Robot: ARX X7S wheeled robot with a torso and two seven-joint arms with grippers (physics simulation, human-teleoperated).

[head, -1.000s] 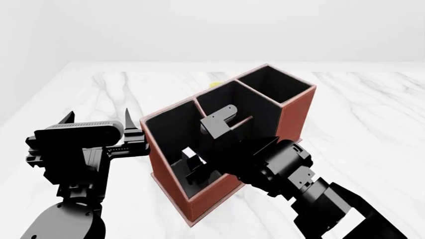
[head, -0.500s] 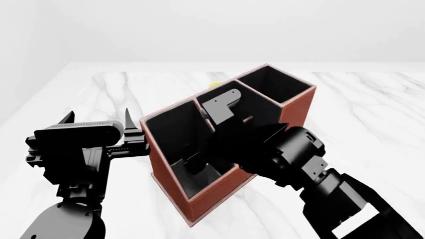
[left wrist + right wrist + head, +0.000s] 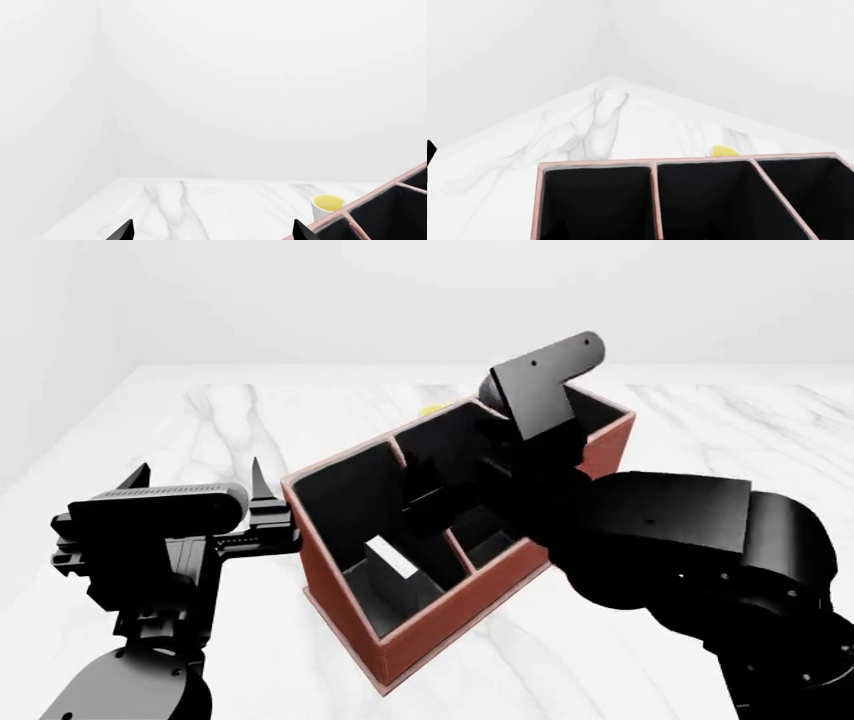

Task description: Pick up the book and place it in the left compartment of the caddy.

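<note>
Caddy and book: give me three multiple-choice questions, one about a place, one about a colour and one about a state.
1. Where is the book?
A. In the left gripper
B. In the left compartment
C. In the tall end bay

2. What colour are the outer walls of the caddy?
A. Reddish-brown
B. Blue
C. Green

3. How is the left gripper?
A. Shut on the book
B. Open, holding nothing
C. Shut on the caddy's rim

Key: 1 B, its white page edge shows low in that bay. 2 A, the head view shows it. 3 B, its fingertips stand apart beside the caddy.
</note>
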